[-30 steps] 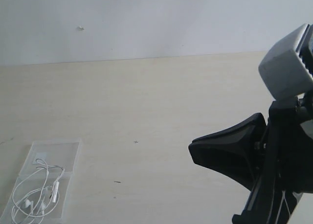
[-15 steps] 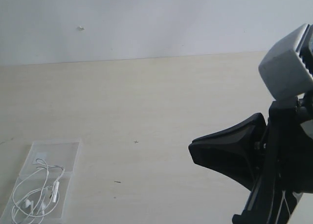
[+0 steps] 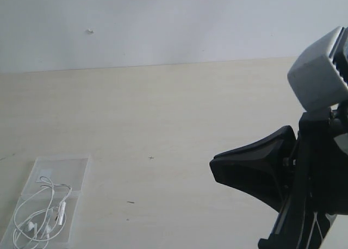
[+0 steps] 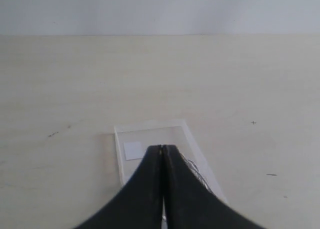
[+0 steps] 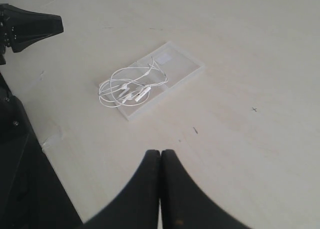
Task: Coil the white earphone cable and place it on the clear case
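The clear case (image 3: 57, 175) lies flat on the table at the lower left, its white sticker (image 3: 45, 172) on the far half. The white earphone cable (image 3: 41, 213) rests coiled in loose loops on the case's near half, with earbuds and remote bar inside the loops. The right wrist view shows the same pile: cable (image 5: 131, 86) on case (image 5: 175, 66). My left gripper (image 4: 162, 148) is shut and empty above the case (image 4: 150, 134), hiding most of the cable (image 4: 195, 170). My right gripper (image 5: 160, 152) is shut and empty, well apart from the case; it shows large in the exterior view (image 3: 213, 165).
A pale wooden table (image 3: 179, 113) runs back to a white wall (image 3: 163, 20). Small dark specks (image 3: 130, 202) mark the surface. The left arm's black tip (image 5: 35, 26) and a dark arm body (image 5: 25, 179) show in the right wrist view.
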Available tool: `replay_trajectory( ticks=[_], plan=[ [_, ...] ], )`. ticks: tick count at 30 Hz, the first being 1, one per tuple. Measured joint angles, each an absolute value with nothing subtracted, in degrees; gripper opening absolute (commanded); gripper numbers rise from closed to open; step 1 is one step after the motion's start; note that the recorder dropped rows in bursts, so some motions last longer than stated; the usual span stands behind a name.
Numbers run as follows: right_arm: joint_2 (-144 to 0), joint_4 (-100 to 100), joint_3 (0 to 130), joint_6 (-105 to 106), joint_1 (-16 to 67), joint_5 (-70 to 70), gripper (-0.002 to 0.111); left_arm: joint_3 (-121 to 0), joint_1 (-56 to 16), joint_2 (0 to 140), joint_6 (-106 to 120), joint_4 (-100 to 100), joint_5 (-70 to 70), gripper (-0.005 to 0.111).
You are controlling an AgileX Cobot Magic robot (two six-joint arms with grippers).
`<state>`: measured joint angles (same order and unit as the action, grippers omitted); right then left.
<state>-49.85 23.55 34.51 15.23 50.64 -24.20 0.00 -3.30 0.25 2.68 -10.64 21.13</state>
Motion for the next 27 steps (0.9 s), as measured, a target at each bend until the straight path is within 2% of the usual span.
replay_trajectory(
  ticks=[27],
  plan=[
    [-49.8,23.6,34.5,15.2,50.6,-24.3,0.0,0.0,-2.9,0.2,4.0,-10.5,21.1,0.0]
  ],
)
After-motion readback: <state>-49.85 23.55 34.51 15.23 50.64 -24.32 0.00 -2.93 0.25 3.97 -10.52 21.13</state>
